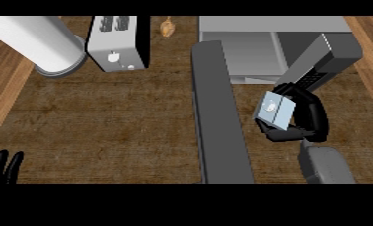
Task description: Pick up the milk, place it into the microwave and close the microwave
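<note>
right hand point(312, 117) is curled round the milk point(275, 109), holding it just in front of the open microwave point(247, 47), to the right of its swung-out door point(218, 121). left hand point(9, 165) rests open at the bench's point(109, 121) lower left edge.

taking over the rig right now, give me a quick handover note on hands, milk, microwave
Right hand: shut on the milk, holding it just in front of the microwave opening, to the right of the door.
Left hand: open, resting at the lower left edge.
Door: swung fully open, sticking out toward the robot.
Done: milk is in hand.
Left: move the milk inside the microwave, let go, pull the hand out, close the door.
</note>
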{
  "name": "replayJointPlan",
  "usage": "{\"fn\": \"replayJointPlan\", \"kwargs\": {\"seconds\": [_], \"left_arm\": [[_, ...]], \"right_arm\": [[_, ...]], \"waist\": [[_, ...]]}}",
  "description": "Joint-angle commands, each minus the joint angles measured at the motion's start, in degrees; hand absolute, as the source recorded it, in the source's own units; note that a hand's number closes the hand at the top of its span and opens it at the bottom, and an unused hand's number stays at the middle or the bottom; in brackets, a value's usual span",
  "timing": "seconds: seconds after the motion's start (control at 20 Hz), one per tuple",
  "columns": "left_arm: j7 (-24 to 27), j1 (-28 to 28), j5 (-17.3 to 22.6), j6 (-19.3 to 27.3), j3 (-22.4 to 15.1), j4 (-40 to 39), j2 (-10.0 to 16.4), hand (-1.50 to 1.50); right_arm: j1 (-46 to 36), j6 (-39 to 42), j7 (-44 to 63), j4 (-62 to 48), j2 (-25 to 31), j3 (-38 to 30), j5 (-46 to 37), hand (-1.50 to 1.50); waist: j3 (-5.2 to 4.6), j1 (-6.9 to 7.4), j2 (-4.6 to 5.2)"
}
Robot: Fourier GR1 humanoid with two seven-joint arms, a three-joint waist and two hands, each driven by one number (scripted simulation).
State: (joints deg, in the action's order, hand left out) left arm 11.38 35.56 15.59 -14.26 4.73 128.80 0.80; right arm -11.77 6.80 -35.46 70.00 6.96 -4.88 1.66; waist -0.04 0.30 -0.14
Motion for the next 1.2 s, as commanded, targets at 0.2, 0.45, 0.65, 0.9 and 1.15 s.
{"fn": "replayJointPlan", "kwargs": {"seconds": [0.2, 0.45, 0.65, 0.9, 1.15], "left_arm": [[2.18, 0.78, 0.11, -2.85, 1.28, -1.42, -0.39, -1.5], [-0.46, -0.12, 0.04, -1.26, 2.29, 0.27, -0.71, -1.5], [-1.67, -4.9, 4.57, -2.9, 6.22, -4.44, 2.14, -1.5], [-1.72, -5.91, 1.07, -2.41, 2.73, -2.91, 0.61, -1.5], [-3.27, -6.62, 3.95, -3.98, 3.72, -2.78, 2.4, -1.5]], "right_arm": [[-14.44, -8.17, 5.97, -10.99, -1.84, -0.19, -5.04, 1.5], [-22.7, -8.44, 4.74, -22.34, -1.43, -2.34, -5.04, 1.5], [-33.62, -9.84, 0.87, -35.82, -0.58, -4.5, -6.34, 1.5], [-40.22, -11.34, -5.85, -47.46, 1.25, -7.89, -6.48, 1.5], [-44.8, -16.82, -6.83, -52.4, 1.52, -7.96, -8.75, 1.5]], "waist": [[0.04, 0.66, 0.19], [0.06, 0.7, 0.25], [0.08, 1.58, 0.61], [0.16, 2.66, 1.23], [0.22, 4.61, 2.05]]}}
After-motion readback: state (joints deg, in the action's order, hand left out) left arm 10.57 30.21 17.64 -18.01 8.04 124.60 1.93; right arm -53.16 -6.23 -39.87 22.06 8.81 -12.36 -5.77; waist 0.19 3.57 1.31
